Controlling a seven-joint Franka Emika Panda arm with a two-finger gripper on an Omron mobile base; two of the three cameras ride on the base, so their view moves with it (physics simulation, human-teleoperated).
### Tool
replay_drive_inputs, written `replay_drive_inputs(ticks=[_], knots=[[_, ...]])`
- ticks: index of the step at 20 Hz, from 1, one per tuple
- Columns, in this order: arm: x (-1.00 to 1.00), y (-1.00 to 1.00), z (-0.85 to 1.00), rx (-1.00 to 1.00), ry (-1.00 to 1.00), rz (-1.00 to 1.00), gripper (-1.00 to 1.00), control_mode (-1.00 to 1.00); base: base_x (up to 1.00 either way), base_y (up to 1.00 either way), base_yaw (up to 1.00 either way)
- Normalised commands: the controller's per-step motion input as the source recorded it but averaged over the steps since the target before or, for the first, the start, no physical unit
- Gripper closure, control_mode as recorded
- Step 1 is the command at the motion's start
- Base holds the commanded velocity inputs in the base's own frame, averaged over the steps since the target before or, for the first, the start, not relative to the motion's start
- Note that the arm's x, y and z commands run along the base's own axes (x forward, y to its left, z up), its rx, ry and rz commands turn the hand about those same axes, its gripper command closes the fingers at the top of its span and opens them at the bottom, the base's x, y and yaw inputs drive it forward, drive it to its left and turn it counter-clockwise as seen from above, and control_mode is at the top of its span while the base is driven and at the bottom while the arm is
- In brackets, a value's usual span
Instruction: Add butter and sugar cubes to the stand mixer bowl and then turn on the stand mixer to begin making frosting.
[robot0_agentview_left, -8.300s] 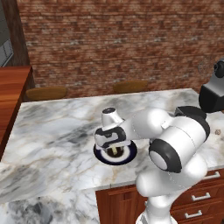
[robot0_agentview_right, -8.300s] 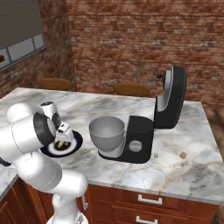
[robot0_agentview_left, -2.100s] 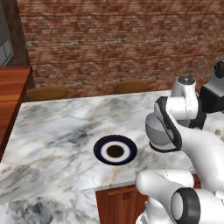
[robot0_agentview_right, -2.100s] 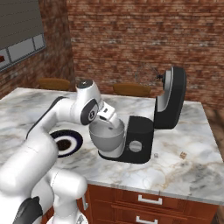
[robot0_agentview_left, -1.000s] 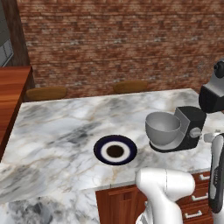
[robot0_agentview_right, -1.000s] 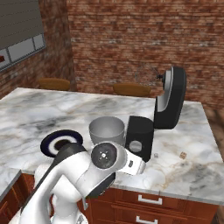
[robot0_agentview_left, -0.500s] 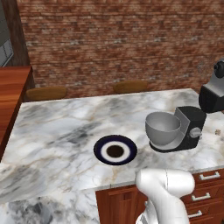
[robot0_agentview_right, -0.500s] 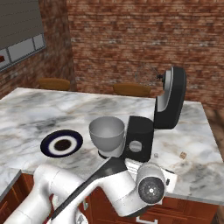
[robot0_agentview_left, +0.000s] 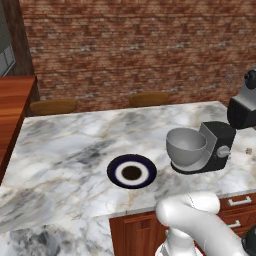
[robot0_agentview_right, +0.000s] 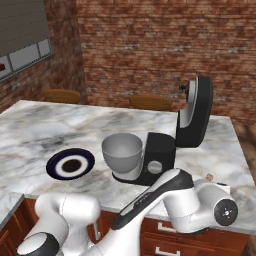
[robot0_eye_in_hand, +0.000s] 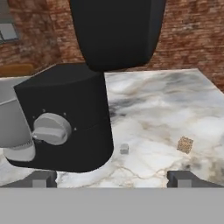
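The black stand mixer (robot0_eye_in_hand: 70, 118) stands close in front of my hand, with its silver side knob (robot0_eye_in_hand: 51, 128) facing me and its head (robot0_eye_in_hand: 116, 30) tilted up. My gripper (robot0_eye_in_hand: 113, 179) is open, low over the counter just right of the mixer base, with nothing between its fingertips (robot0_eye_in_hand: 41, 178). The grey stand mixer bowl (robot0_agentview_left: 186, 146) sits on the mixer's left side and also shows in the right base view (robot0_agentview_right: 122, 150). A tan cube (robot0_eye_in_hand: 185, 144) and a smaller grey cube (robot0_eye_in_hand: 124, 149) lie on the marble; I cannot tell if they are sugar cubes. The butter is out of view.
A dark-blue-rimmed plate (robot0_agentview_left: 131, 171) lies on the marble counter (robot0_agentview_left: 65, 145) left of the bowl. My white arm (robot0_agentview_right: 170, 200) bends low along the counter's front edge, over the wooden drawers (robot0_agentview_left: 240, 202). A brick wall and two stools stand behind.
The arm has swung down and to the right, out from in front of the bowl to the mixer's knob side. The gripper stays open; plate, bowl and mixer have not moved.
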Motion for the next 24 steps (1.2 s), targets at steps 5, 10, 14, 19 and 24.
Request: replay_drive_inputs(ticks=[5, 10, 14, 19, 24], knots=[[0.67, -0.54, -0.23, -0.04, -0.04, 0.3, -1.0, -1.0, 0.0, 0.0, 0.0], [0.52, -0.5, -0.39, -0.09, -0.07, 0.26, -1.0, -1.0, 0.0, 0.0, 0.0], [0.4, -0.31, -0.48, -0.09, -0.05, 0.24, -1.0, -1.0, 0.0, 0.0, 0.0], [0.38, -0.11, -0.53, -0.08, 0.0, 0.23, -1.0, -1.0, 0.0, 0.0, 0.0], [0.43, 0.0, -0.53, -0.08, 0.0, 0.08, -1.0, -1.0, 0.0, 0.0, 0.0]])
